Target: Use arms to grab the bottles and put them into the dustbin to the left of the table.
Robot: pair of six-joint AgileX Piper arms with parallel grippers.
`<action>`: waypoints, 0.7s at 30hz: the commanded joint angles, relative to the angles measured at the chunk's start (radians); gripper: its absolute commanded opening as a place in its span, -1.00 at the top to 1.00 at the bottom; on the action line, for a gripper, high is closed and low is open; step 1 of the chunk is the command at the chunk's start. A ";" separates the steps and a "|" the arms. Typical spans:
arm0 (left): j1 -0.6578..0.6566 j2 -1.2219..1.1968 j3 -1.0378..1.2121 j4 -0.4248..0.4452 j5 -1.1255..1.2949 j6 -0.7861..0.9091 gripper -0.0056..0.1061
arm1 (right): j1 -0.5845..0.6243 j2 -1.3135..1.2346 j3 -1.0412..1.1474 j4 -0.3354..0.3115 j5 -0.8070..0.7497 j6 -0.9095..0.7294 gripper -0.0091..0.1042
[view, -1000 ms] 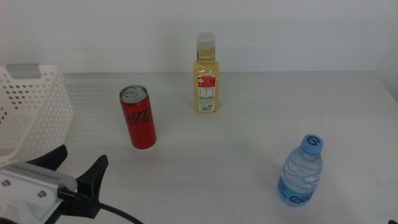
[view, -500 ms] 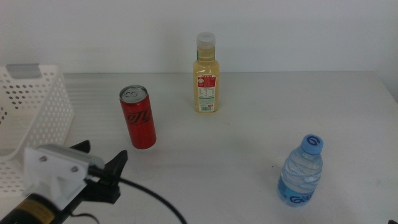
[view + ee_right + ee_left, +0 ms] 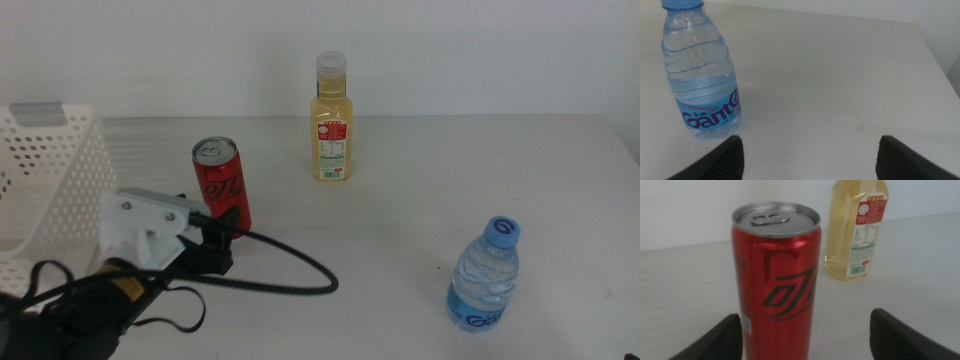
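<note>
A slim red can (image 3: 222,188) stands left of centre on the table (image 3: 400,230). My left gripper (image 3: 216,243) is right in front of it, open. In the left wrist view the can (image 3: 775,280) fills only part of the space between the two dark jaws, closer to one of them, and my left gripper (image 3: 807,340) is not touching it. The yellow juice bottle (image 3: 331,120) stands upright at the back. A clear blue-capped water bottle (image 3: 486,275) is at the front right. My right gripper (image 3: 810,160) is open just short of the water bottle (image 3: 702,80), which stands off to one jaw's side.
The white perforated dustbin (image 3: 70,190) stands at the table's left edge, close beside the left arm. A black cable (image 3: 300,275) loops from that arm across the table in front of the can. The right arm is out of the middle view.
The left arm has come forward from the bottom left corner up to the red can, its open jaws now in front of it. The bottles have not moved.
</note>
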 commanded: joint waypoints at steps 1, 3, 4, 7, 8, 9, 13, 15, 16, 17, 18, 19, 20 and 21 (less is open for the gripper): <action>-0.002 0.007 -0.054 0.003 -0.088 -0.023 -0.53 | -0.005 -0.027 -0.008 -0.007 -0.052 -0.005 -0.56; -0.002 0.033 -0.084 0.003 -0.088 -0.023 -0.53 | -0.005 -0.027 -0.008 -0.007 -0.052 -0.005 -0.56; -0.002 0.048 -0.101 0.003 -0.088 -0.023 -0.53 | -0.005 -0.027 -0.008 -0.007 -0.052 -0.005 -0.56; -0.002 0.089 -0.148 0.002 -0.087 -0.023 -0.53 | -0.005 -0.027 -0.008 -0.007 -0.052 -0.005 -0.56; -0.002 0.103 -0.163 0.001 -0.087 -0.023 -0.53 | -0.005 -0.027 -0.008 -0.007 -0.052 -0.005 -0.56; -0.002 0.114 -0.178 0.001 -0.087 -0.023 -0.53 | -0.005 -0.027 -0.008 -0.007 -0.052 -0.005 -0.56; -0.002 0.161 -0.229 0.000 -0.087 -0.023 -0.53 | -0.005 -0.027 -0.008 -0.007 -0.052 -0.005 -0.56; -0.002 0.184 -0.249 0.000 -0.088 -0.023 -0.53 | -0.005 -0.027 -0.008 -0.007 -0.052 -0.005 -0.56; -0.002 0.193 -0.260 0.000 -0.088 -0.023 -0.53 | -0.005 -0.027 -0.008 -0.007 -0.052 -0.005 -0.56; -0.002 0.203 -0.269 0.000 -0.089 -0.023 -0.53 | -0.005 -0.027 -0.008 -0.007 -0.052 -0.005 -0.56; -0.002 0.211 -0.279 0.000 -0.088 -0.023 -0.53 | -0.005 -0.027 -0.008 -0.007 -0.052 -0.005 -0.56; -0.002 0.221 -0.289 -0.001 -0.088 -0.023 -0.53 | -0.005 -0.027 -0.008 -0.007 -0.052 -0.005 -0.56; -0.002 0.230 -0.299 -0.004 -0.088 -0.021 -0.53 | -0.005 -0.027 -0.008 -0.007 -0.052 -0.005 -0.56; -0.002 0.238 -0.306 -0.011 -0.089 -0.020 -0.53 | -0.005 -0.027 -0.008 -0.007 -0.052 -0.005 -0.56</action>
